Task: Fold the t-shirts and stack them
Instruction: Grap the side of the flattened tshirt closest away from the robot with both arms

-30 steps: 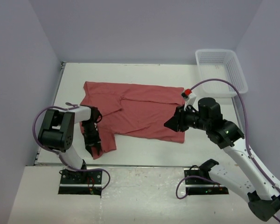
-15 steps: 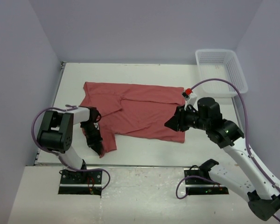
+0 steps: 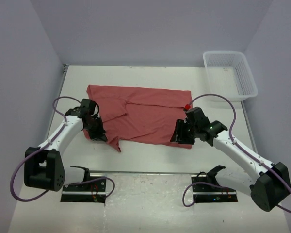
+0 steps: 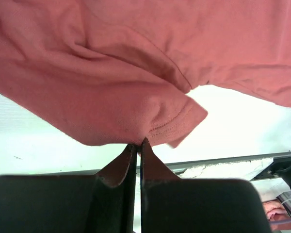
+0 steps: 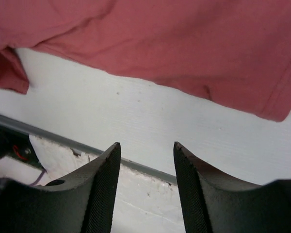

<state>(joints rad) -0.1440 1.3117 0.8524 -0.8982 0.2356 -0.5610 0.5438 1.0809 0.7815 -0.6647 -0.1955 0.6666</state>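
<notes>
One brick-red t-shirt (image 3: pixel 140 112) lies spread across the white table, its near left sleeve bunched up. My left gripper (image 3: pixel 98 132) is at that sleeve. In the left wrist view the left gripper (image 4: pixel 138 142) is shut, pinching the stitched hem of the t-shirt (image 4: pixel 136 73), and the cloth hangs in folds above the tips. My right gripper (image 3: pixel 178 133) is over the shirt's near right corner. In the right wrist view the right gripper (image 5: pixel 146 148) stands open with nothing between its fingers, and the hem of the t-shirt (image 5: pixel 184 39) lies just beyond them.
A white mesh basket (image 3: pixel 230 73) stands at the far right corner. Bare table (image 3: pixel 150 155) runs between the shirt and the near edge, with the arm bases below it. Lilac walls close off the left, back and right.
My left gripper shut on the sleeve and carried it away from the near edge toward the shirt's middle. My right arm stretched lower over the shirt's near right corner and its jaws widened.
</notes>
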